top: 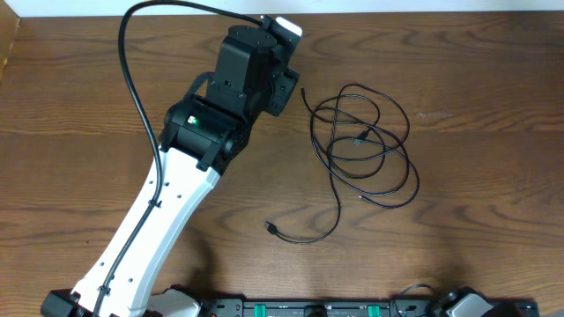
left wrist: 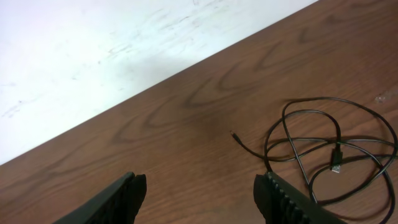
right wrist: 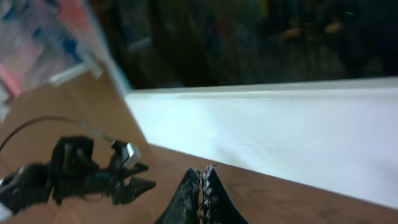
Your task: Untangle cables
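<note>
A loose tangle of thin black cables [top: 361,141] lies on the wooden table right of centre, with overlapping loops. One tail runs down to a small plug [top: 271,228], and another end [top: 304,91] points toward my left gripper. No white cable shows. My left gripper [top: 284,88] is open and empty, just left of the tangle near the far edge. In the left wrist view the open fingers [left wrist: 202,193] frame bare wood, with the cables [left wrist: 336,155] to the right. My right gripper [right wrist: 202,180] is shut on nothing, away from the cables.
The table's far edge meets a white surface [left wrist: 93,56]. The left arm's thick black cable [top: 132,79] arcs over the table's left part. The arm bases [top: 308,308] sit along the front edge. The left arm [right wrist: 74,171] shows far off in the right wrist view.
</note>
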Motion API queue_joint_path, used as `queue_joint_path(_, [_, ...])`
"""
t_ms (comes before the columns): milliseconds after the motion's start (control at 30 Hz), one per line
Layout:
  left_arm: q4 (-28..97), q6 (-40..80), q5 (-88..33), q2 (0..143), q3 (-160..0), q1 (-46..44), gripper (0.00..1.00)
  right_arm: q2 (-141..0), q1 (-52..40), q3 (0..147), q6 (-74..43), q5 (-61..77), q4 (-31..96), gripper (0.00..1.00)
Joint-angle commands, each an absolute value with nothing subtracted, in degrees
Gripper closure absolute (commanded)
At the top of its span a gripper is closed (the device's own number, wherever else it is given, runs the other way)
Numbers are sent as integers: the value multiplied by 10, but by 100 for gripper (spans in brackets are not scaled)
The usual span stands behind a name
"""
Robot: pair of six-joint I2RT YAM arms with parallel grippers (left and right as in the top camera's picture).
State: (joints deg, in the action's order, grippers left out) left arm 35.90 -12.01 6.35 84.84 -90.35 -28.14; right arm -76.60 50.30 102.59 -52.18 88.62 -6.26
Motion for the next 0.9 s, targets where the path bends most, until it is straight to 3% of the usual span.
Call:
queue_joint_path(0, [359, -117, 58, 835, -905, -279, 39, -764, 535, 1031, -563, 895, -64, 99])
queue_joint_path(600, [357, -117, 34, 835, -905, -279, 39, -844, 537, 1030, -576, 895, -56, 98])
queue_joint_path(867, [357, -117, 34, 835, -905, -279, 39, -847, 537, 1031, -757, 890, -209, 99])
